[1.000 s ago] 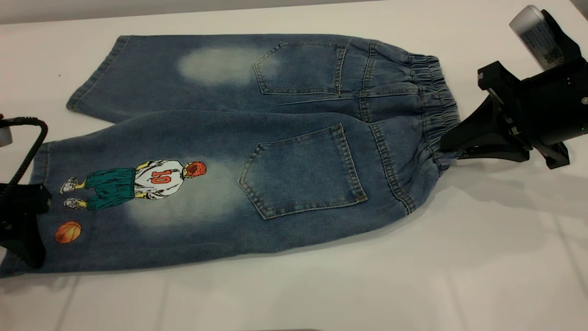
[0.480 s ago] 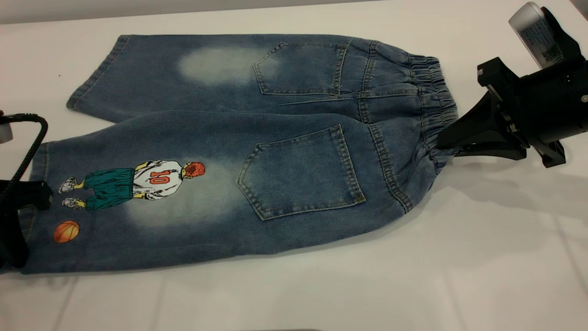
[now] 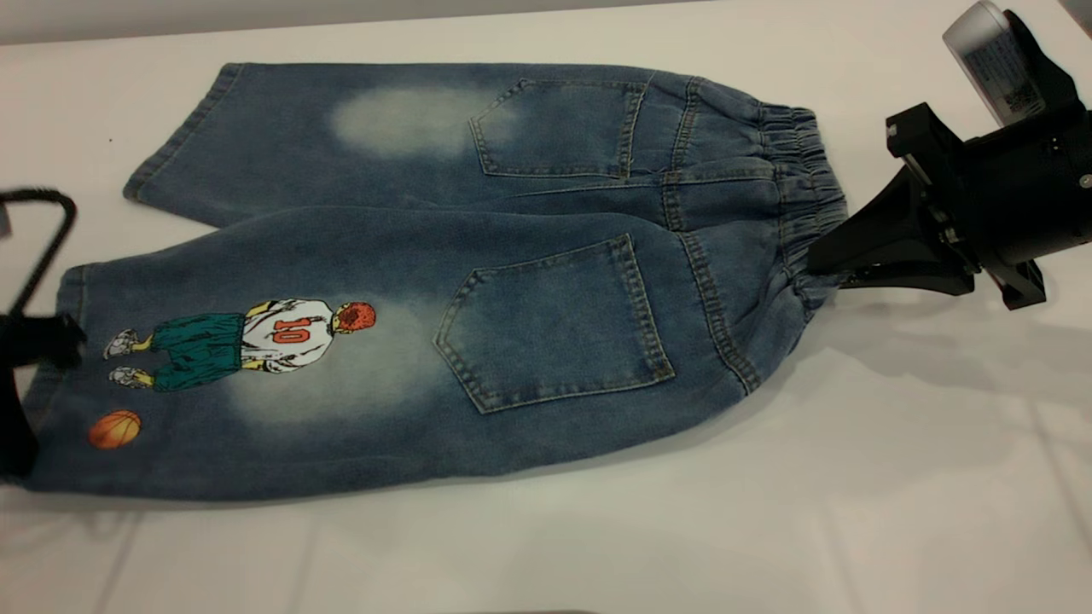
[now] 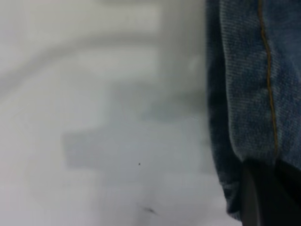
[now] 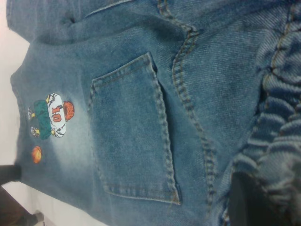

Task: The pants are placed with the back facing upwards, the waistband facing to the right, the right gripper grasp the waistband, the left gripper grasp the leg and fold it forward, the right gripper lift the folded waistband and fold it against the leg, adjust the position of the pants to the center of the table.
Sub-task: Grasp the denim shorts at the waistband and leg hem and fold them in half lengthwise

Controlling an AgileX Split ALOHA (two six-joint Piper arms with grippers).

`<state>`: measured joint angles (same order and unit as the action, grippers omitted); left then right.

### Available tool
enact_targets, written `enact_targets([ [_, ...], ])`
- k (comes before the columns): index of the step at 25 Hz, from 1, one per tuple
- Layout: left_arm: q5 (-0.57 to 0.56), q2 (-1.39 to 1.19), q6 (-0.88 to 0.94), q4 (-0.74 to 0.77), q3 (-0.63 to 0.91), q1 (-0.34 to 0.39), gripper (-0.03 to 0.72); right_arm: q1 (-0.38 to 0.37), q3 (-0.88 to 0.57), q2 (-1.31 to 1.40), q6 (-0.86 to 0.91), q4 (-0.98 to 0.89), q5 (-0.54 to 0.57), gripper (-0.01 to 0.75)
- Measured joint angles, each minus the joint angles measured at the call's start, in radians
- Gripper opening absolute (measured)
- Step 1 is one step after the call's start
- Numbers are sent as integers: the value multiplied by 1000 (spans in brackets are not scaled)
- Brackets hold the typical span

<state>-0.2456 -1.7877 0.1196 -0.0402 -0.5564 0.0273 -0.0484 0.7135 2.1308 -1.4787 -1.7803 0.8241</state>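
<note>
The pants (image 3: 478,281) are lying flat, unfolded, toward the bench's (image 3: 853,512) far edge; right gripper (image 3: 832,256) jaws are clamping the waistband (image 3: 806,183), left gripper (image 3: 26,401) jaws are pinching the printed leg's (image 3: 256,375) hem; both folds and centring are remaining

bare table (image 3: 853,477) open before the pants (image 3: 478,281), narrow strip behind, claws at both ends
</note>
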Motion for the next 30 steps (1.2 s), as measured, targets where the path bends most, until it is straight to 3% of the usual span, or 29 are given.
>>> enact_targets([
  [6, -90, 190, -2, 0, -24, 0, 22, 0, 0, -100, 0, 14, 7, 34],
  [14, -164, 236, -20, 0, -189, 0, 22, 0, 43, -177, 21, 40, -12, 34],
  [30, -211, -52, -109, 0, -634, -35, 22, 0, 259, -129, 205, 94, -132, 34],
])
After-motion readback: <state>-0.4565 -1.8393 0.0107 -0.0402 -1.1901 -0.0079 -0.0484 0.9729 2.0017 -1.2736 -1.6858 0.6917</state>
